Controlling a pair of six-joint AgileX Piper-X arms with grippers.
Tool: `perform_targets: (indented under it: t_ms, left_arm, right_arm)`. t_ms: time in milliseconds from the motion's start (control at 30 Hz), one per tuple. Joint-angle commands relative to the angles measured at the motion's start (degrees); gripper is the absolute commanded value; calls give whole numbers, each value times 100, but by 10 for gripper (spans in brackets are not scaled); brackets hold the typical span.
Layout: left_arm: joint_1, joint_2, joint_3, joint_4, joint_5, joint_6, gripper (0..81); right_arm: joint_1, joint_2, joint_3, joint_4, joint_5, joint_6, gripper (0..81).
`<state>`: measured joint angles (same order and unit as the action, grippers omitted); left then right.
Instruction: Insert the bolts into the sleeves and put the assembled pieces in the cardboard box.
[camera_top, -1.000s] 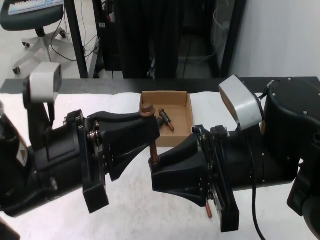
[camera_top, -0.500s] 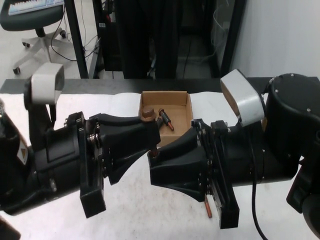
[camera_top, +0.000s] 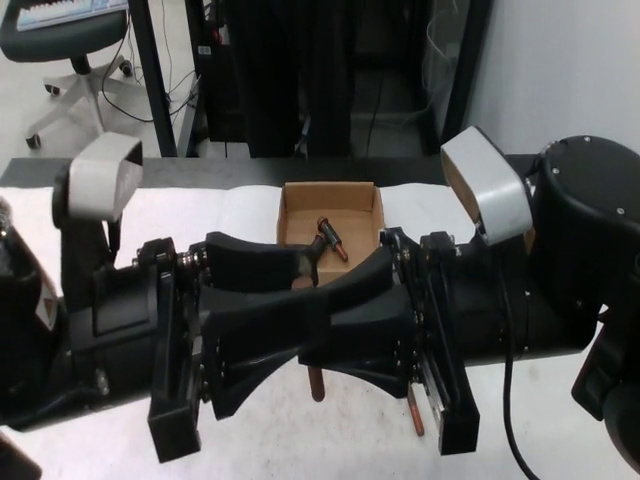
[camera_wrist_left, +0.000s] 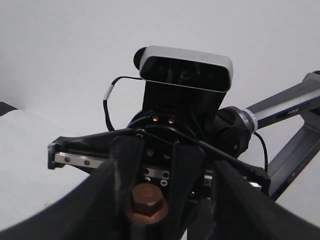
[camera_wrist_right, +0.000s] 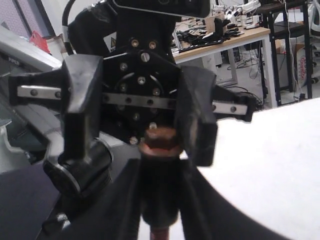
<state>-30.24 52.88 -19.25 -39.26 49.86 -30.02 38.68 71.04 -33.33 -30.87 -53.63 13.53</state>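
The two grippers meet nose to nose over the bench. My right gripper (camera_top: 330, 315) (camera_wrist_right: 160, 200) is shut on a dark sleeve (camera_wrist_right: 159, 195) with a copper bolt through it. The bolt's hex head (camera_wrist_right: 159, 140) (camera_wrist_left: 146, 204) sits on top of the sleeve, and its shank tip (camera_top: 317, 383) hangs out below. My left gripper (camera_top: 290, 305) (camera_wrist_right: 137, 110) is open, its fingers (camera_wrist_right: 80, 95) spread to either side of the bolt head. The cardboard box (camera_top: 290, 205) stands behind the grippers and holds an assembled piece (camera_top: 330, 238).
A loose copper-coloured part (camera_top: 416, 412) lies on the white bench under the right arm. A black frame and an office chair (camera_top: 75, 45) stand beyond the bench's far edge.
My left gripper held the bolt by its head above the sleeve; it has let go and opened. The bolt has slid down through the sleeve, and the grippers have closed in on each other.
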Motion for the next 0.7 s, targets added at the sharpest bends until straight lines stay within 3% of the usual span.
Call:
perform_targets:
  t_ms: [0, 433, 667]
  left_arm:
    - [58, 44, -6, -1, -5, -44, 527]
    - [1146, 44, -6, -1, -5, 178, 527]
    - [1474, 44, -6, -90, -5, 183, 527]
  right_arm:
    - [8, -59, -87, -145, -16, -23, 8]
    - [8, -59, -87, -145, -156, 89, 8]
    - [8, -59, -87, -145, -162, 94, 8]
